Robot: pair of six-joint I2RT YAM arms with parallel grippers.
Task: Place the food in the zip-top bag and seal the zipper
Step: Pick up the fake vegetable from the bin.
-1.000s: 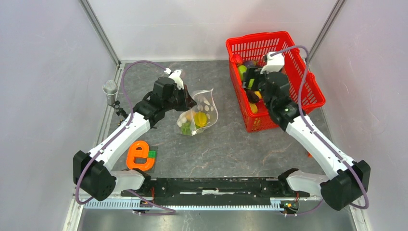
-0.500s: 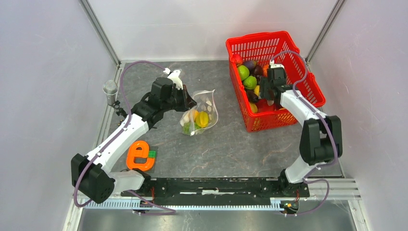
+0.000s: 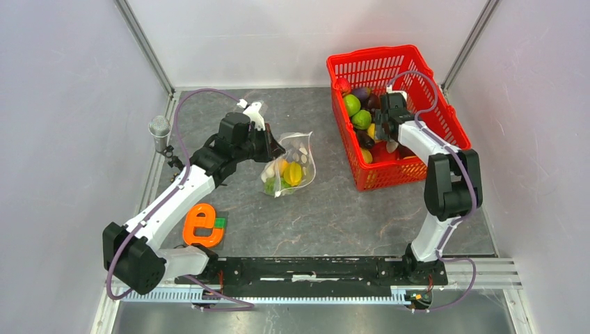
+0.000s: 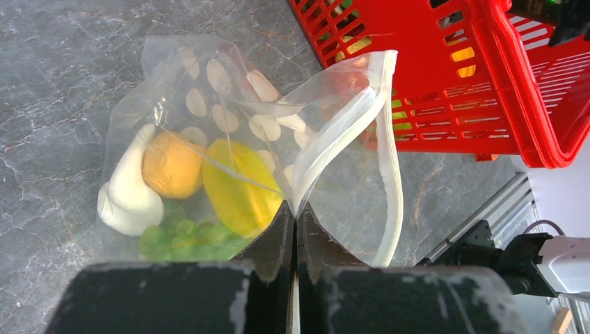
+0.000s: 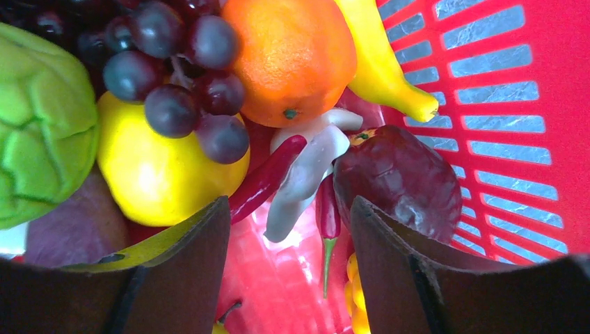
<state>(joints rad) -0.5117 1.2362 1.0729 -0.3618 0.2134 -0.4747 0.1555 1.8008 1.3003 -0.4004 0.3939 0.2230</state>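
The zip-top bag lies on the grey table, its mouth open toward the basket. My left gripper is shut on its mouth edge, and in the left wrist view the fingertips pinch the whitish zipper. Inside the bag lie an orange fruit, a yellow one, green grapes and a white piece. My right gripper is down in the red basket. Its jaws stand wide, not yet closed on anything, with a white piece and red chilies in the gap.
Round the right gripper lie an orange, purple grapes, a yellow fruit, a banana, a red chili and a dark purple fruit. An orange e-shaped toy lies front left. A grey post stands at the left edge.
The right arm has folded upright and its gripper has gone deeper into the basket, with its jaws narrowed. The left gripper and the bag have not moved.
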